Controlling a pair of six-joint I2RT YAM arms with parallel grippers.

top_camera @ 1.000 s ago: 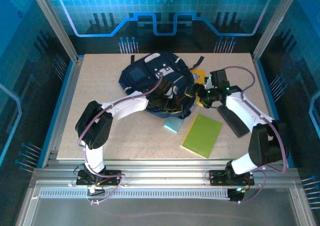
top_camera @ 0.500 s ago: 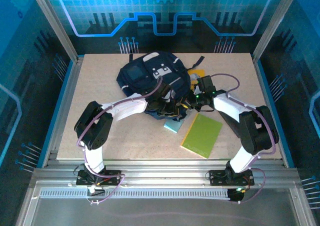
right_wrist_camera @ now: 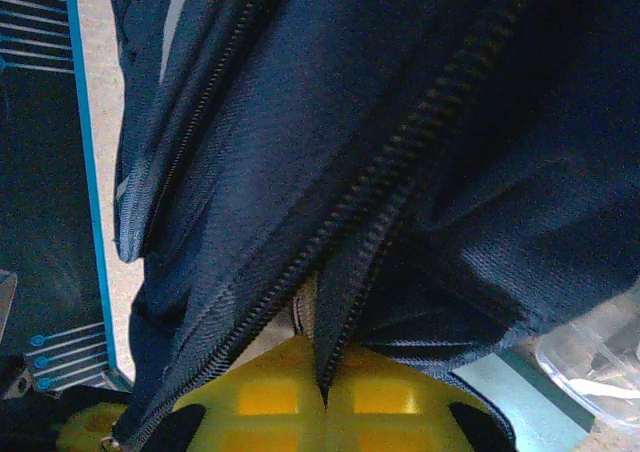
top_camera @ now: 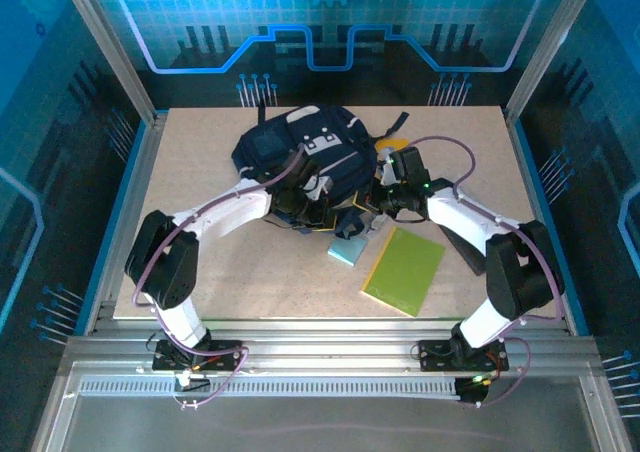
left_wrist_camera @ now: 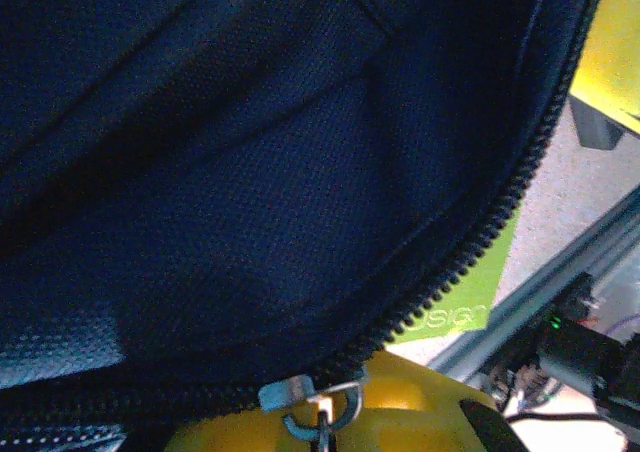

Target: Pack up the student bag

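Observation:
The student bag (top_camera: 305, 152), dark navy with pale patches, lies at the back middle of the table. My left gripper (top_camera: 318, 215) sits at the bag's near edge. In the left wrist view its yellow fingers (left_wrist_camera: 420, 422) are shut on the metal zip pull (left_wrist_camera: 335, 407), beside the slider (left_wrist_camera: 285, 392), under the open zip of the bag (left_wrist_camera: 250, 172). My right gripper (top_camera: 368, 210) is at the bag's right near corner. In the right wrist view its gripper (right_wrist_camera: 322, 384) is shut on a fold of the bag's zip edge (right_wrist_camera: 345, 302).
A lime green book (top_camera: 403, 269) and a small light blue block (top_camera: 346, 252) lie just in front of the bag. A flat black object (top_camera: 468, 244) lies beneath the right forearm. A yellow item (top_camera: 396, 152) peeks out right of the bag.
The right gripper moved left to the bag and shut on its zip edge. The left arm swung left, and the bag's near edge shifted with it.

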